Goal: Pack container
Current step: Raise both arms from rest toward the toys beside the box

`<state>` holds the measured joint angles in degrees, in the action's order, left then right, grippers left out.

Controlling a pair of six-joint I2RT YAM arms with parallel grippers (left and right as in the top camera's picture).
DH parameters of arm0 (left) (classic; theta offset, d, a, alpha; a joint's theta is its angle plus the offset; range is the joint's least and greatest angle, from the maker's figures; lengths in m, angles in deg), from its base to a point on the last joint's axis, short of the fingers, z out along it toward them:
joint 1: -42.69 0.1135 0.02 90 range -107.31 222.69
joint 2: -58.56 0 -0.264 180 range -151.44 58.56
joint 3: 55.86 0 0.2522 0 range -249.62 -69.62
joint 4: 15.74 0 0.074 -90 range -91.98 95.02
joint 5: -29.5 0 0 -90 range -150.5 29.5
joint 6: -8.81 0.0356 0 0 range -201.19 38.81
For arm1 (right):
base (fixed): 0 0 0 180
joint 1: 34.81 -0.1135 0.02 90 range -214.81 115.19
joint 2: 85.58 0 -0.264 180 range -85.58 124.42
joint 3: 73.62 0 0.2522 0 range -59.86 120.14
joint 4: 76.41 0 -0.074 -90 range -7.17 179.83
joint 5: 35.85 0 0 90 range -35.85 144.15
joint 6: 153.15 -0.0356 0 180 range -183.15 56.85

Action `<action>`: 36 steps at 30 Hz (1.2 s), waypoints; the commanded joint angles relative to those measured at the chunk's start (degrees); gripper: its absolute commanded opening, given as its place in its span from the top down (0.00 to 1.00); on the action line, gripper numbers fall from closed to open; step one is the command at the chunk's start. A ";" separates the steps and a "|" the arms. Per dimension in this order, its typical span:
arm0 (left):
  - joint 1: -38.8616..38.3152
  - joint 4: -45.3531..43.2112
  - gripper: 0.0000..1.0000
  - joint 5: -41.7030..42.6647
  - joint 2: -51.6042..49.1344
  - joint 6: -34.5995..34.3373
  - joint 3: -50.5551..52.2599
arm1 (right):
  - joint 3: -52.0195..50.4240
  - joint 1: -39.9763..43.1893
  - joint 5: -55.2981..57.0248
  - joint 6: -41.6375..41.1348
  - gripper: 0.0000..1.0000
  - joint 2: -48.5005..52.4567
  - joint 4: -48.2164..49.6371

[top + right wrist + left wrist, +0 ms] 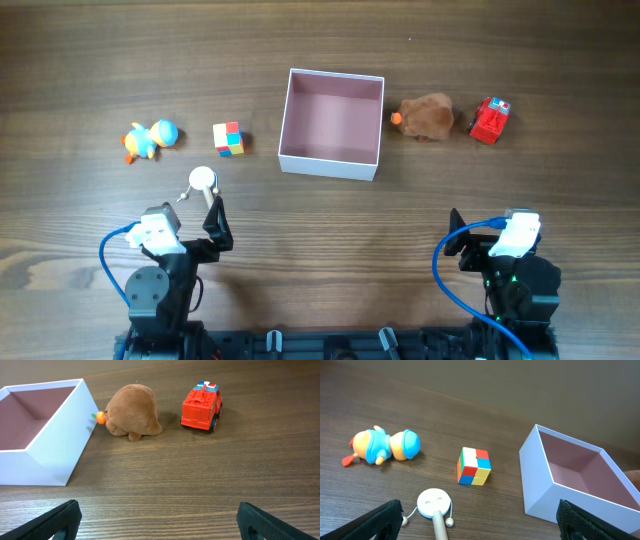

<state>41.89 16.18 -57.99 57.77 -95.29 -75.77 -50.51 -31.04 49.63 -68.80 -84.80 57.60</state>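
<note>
The container (331, 165) is a square white box with a pale pink inside, empty, at the table's middle; it also shows in the left wrist view (540, 485) and the right wrist view (60, 455). Left of it lie a colour cube (228, 139) (474, 466), a blue-and-orange duck toy (149, 139) (385, 446) and a white rattle drum with a wooden handle (203, 181) (434, 503). Right of it lie a brown plush (427, 117) (133, 412) and a red toy truck (489, 120) (201, 405). My left gripper (477, 522) is open just in front of the drum. My right gripper (157, 522) is open over bare table.
The wooden table (330, 230) carries nothing else. The arm bases with blue cables stand at the near edge, left (155, 285) and right (510, 275).
</note>
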 commanded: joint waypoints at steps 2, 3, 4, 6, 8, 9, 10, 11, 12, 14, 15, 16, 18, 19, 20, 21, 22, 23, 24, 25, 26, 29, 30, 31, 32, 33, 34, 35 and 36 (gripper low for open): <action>-0.33 -0.17 0.00 0.70 0.35 0.15 0.59 | -0.55 -0.17 -0.48 1.01 0.00 -0.35 0.04; -0.33 -0.17 0.00 0.70 0.35 0.15 0.59 | -0.55 -0.17 -0.48 0.98 0.00 -0.35 0.07; -0.33 -0.17 0.00 0.70 0.35 0.15 0.59 | -0.55 -0.17 -0.48 0.98 0.00 -0.35 0.04; -0.33 -0.17 0.00 0.70 0.35 0.15 0.59 | -0.55 -0.17 -0.44 1.01 0.00 -0.35 0.04; -0.33 -0.17 0.00 0.70 0.35 0.15 0.59 | -0.55 -0.17 -0.48 0.96 0.00 -0.35 0.07; -0.33 -0.17 0.00 0.68 0.35 0.15 0.59 | -0.55 -0.17 -0.48 0.98 0.00 -0.35 0.09; -0.33 -0.22 0.00 0.59 0.35 0.17 0.59 | -0.55 -0.17 -0.50 0.92 0.00 -0.35 0.07; -0.33 -0.39 0.00 0.37 0.35 0.15 0.59 | -0.55 -0.17 -0.50 0.57 0.00 -0.35 0.07; -0.33 -0.39 0.00 0.44 0.35 0.15 0.59 | -0.55 -0.17 -0.50 -0.70 0.00 -0.35 0.07; -0.33 -0.39 0.00 0.44 0.35 0.15 0.59 | -0.55 -0.17 -0.48 -0.94 0.01 -0.35 0.07; -0.33 -0.37 0.00 0.44 0.35 0.15 0.59 | -0.55 -0.17 -0.50 -0.96 0.00 -0.35 0.07; -0.33 -0.37 0.00 0.44 0.35 0.15 0.59 | -0.55 -0.17 -0.50 -0.96 0.00 -0.35 0.07; -0.33 -0.35 0.00 0.46 0.35 0.15 0.59 | -0.55 -0.17 -0.50 -0.98 0.00 -0.35 0.07; -0.33 -0.33 0.00 0.46 0.35 0.15 0.59 | -0.55 -0.17 -0.50 -0.98 0.00 -0.35 0.07; -0.33 -0.17 0.00 0.52 0.35 0.13 0.59 | -0.55 -0.17 -0.50 -0.98 0.00 -0.35 0.07; -0.33 -0.17 0.00 0.68 0.35 0.13 0.59 | -0.55 -0.17 -0.57 -1.11 0.00 -0.35 0.07; -0.33 -0.17 0.00 0.79 0.35 0.09 0.59 | -0.55 -0.17 -0.79 -2.97 0.00 -0.35 0.04; -0.33 -0.20 0.00 1.11 0.35 0.09 0.59 | -0.55 -0.17 -0.74 -5.03 0.00 -0.35 0.04; -0.33 -0.72 0.00 1.14 0.35 0.07 0.57 | -0.50 -0.17 -1.29 -11.23 0.00 -0.35 0.04; -0.33 -0.81 0.00 1.14 0.35 -0.37 0.42 | -0.39 -0.17 -2.60 -16.39 0.00 -0.35 0.09; -0.33 -0.81 0.00 1.14 0.35 -1.09 0.02 | -0.24 -0.17 -5.64 -22.08 0.00 -0.35 0.39; -0.33 -0.79 0.00 1.14 0.31 -1.86 -2.01 | -0.13 -0.17 -15.08 -22.01 0.00 -0.35 2.97; -0.33 -0.76 0.00 1.11 0.24 -1.84 -3.30 | 0.87 -0.17 -16.26 -19.69 0.00 -0.35 2.86; -0.33 -0.37 0.01 1.11 -0.13 -1.86 -4.35 | 2.01 -0.17 -16.50 -18.16 0.00 -0.17 2.51; -0.33 0.24 0.00 1.14 -0.74 -1.86 -5.38 | 3.63 -0.17 -16.57 -16.46 0.00 0.24 2.08; -0.33 1.20 0.00 1.11 -1.57 -1.86 -6.54 | 5.44 -0.17 -16.55 -14.69 0.01 0.96 1.64; -0.33 3.02 0.00 1.09 -3.52 -1.84 -8.68 | 8.66 -0.17 -16.50 -12.07 0.00 2.78 1.20; -0.33 4.24 0.00 1.07 -5.40 -1.84 -10.34 | 11.13 -0.17 -16.11 -10.80 0.01 4.57 0.66; -0.33 5.29 0.00 1.07 -7.48 -1.81 -11.96 | 13.55 -0.17 -15.28 -10.40 0.00 6.69 -0.24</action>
<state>41.89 19.48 -57.58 55.27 -96.58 -82.27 -44.99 -31.04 35.60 -83.77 -82.64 57.84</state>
